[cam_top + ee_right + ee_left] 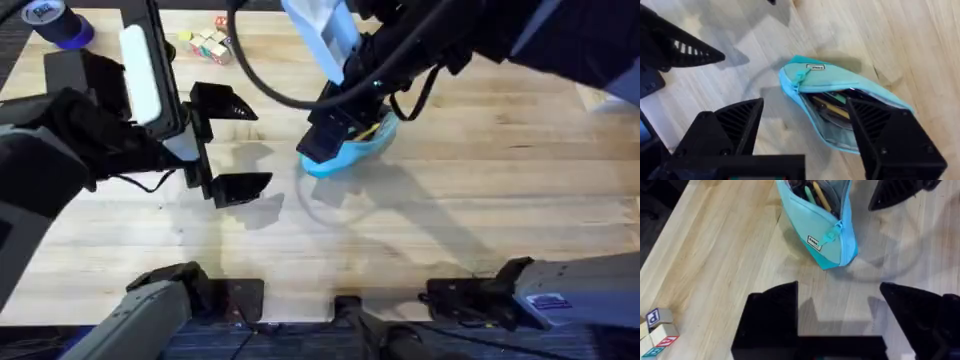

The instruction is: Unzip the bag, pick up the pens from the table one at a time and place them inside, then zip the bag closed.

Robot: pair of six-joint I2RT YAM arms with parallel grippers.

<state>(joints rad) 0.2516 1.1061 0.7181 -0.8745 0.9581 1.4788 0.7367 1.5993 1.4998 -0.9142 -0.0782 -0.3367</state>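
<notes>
Pale butcher-block planks make up the tabletop (480, 190), and the turquoise pencil pouch (350, 152) lies near its middle, partly hidden in the overhead view under the right arm that reaches in from the upper right. Several pens (816, 194) already sit inside the open pouch, a green one and a yellowish one among them. No loose pen can be made out on the bare wood. Its zipper is drawn back, with the teal pull (831, 234) resting at the pouch's closed end.

Zipping appears to be the remaining step, and that turns on the pull. In the overhead view the pouch's long axis seems to run from about 8 o'clock to 2 o'clock, with the closed, pull-bearing end toward 8 o'clock, facing the left gripper (225, 145). The right gripper (805, 127) hovers directly above the pouch, jaws apart and straddling the open mouth, so it is the nearer arm. The left gripper hangs well apart at the pouch's 9 o'clock, jaws also wide apart and empty, aimed toward the pull end. A few toy blocks (207, 45) sit far off at 11 o'clock.
</notes>
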